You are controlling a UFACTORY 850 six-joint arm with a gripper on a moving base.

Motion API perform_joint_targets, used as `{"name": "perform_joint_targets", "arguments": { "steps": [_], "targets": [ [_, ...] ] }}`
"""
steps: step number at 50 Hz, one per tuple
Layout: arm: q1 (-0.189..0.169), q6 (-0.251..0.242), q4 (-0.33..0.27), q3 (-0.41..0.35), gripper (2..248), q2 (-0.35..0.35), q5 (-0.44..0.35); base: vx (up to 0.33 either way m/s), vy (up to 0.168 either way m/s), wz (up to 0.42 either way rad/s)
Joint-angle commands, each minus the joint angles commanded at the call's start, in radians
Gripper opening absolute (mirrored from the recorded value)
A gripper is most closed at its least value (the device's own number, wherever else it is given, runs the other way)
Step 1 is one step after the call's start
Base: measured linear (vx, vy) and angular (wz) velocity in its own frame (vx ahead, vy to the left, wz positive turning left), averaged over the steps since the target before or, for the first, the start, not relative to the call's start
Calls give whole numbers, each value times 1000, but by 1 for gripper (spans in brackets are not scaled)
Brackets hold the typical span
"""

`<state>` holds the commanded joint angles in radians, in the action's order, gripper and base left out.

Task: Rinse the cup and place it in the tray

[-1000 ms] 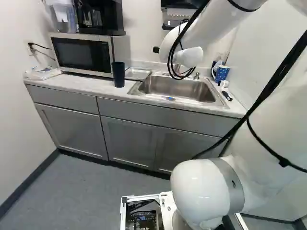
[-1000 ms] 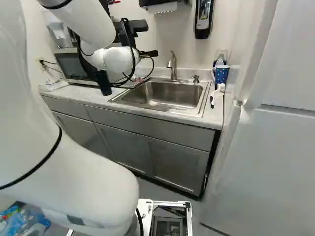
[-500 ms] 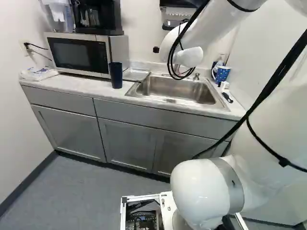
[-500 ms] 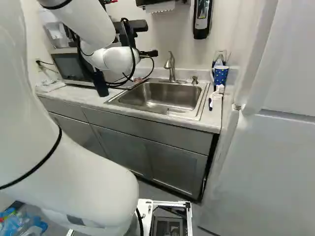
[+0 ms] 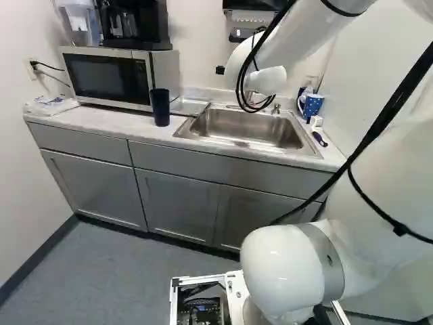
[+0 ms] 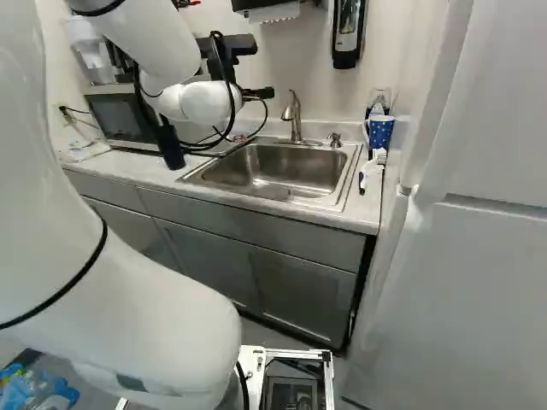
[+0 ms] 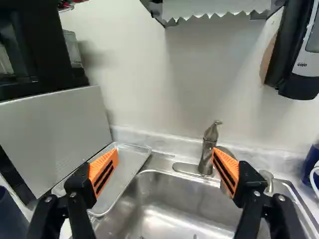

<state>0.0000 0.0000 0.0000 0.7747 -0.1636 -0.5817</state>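
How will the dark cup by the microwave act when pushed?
The cup stands tall on a narrow base, so a push near its rim would probably tip it. Being round, it might roll. Its smooth sides look stiff, though perhaps slippery once wet.

left base: behind arm (image 5: 291, 271), its left, ahead-down | right base: behind, its right, ahead-down | wrist: nearest, facing wall (image 7: 199, 74) beyond sink (image 7: 169, 204) | both base views share: sink

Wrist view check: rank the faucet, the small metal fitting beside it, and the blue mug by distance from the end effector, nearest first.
1. Faucet: just ahead of the end effector.
2. Small metal fitting: beyond the faucet, toward the mug.
3. Blue mug: farthest out on that side.
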Motion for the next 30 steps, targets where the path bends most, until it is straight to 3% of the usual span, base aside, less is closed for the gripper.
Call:
{"name": "perform_joint_targets", "arguments": {
  "steps": [30],
  "targets": [
    [0,0,0,6,247,6,0,11,-12,1]
  ]
}}
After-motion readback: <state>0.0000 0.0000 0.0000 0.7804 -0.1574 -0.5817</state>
